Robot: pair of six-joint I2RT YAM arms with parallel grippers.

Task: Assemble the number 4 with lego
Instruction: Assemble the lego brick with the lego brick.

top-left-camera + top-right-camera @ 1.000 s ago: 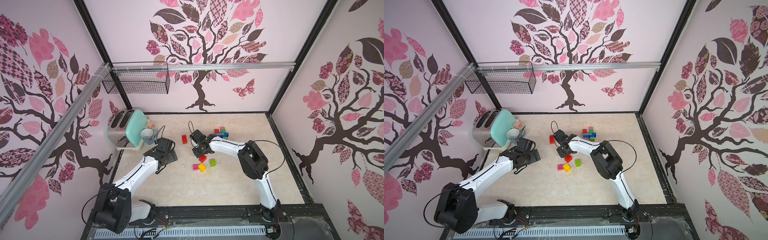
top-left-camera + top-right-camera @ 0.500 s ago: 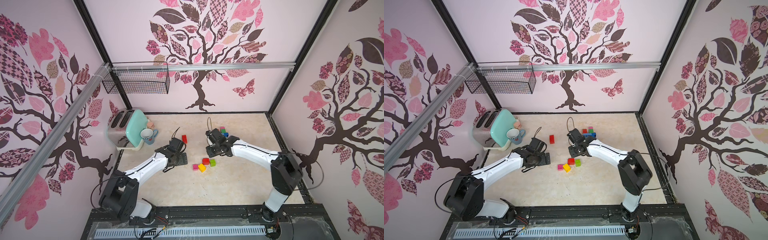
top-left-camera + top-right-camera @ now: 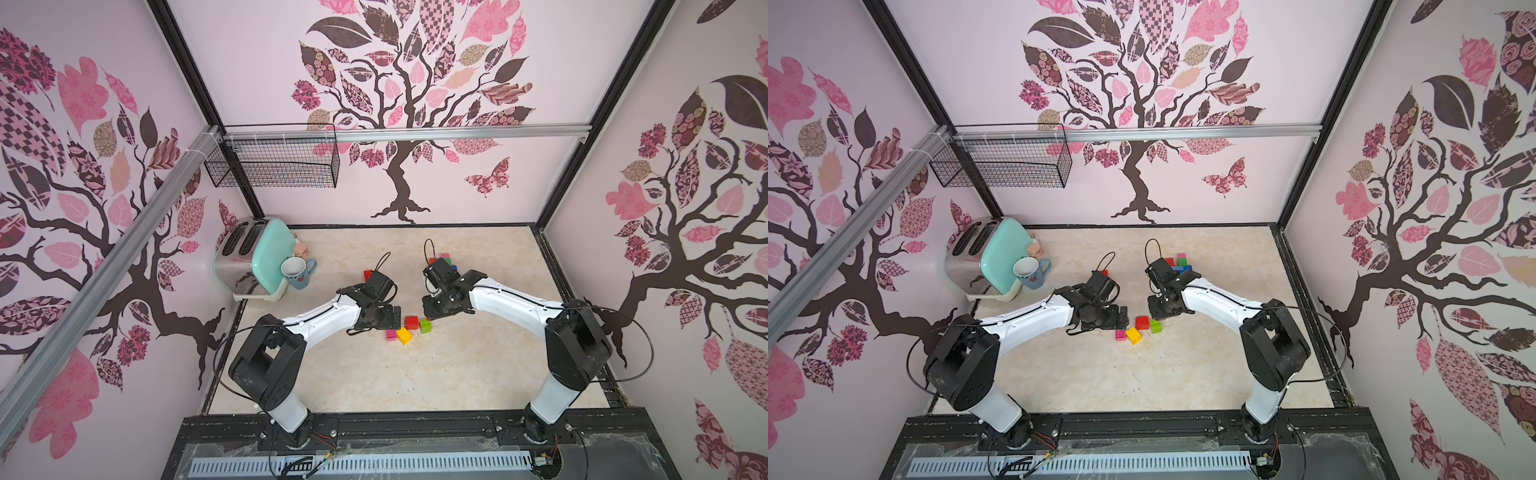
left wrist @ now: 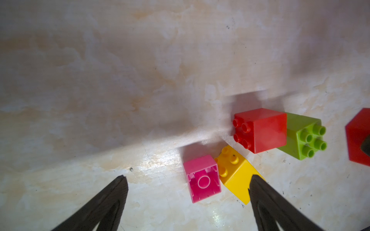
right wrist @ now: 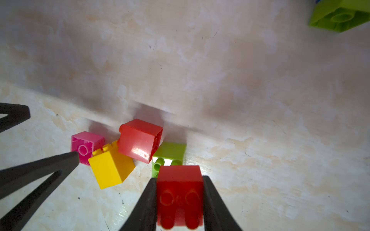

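Note:
Four loose lego bricks lie together mid-table: pink, yellow, red and green. My left gripper is open and low over the table, with the pink brick between its fingers and the yellow one against one finger. My right gripper is shut on a red two-by-two brick, held just above the green brick. In both top views the grippers face each other across the cluster.
More lego sits in a pile behind the right wrist, and a lone red brick behind the left wrist. A toaster and blue mug stand at the back left. A wire basket hangs on the wall.
My left gripper has swung right to the cluster's left side. My right gripper, still holding the red brick, came round and up to the cluster's right side while its elbow swung right.

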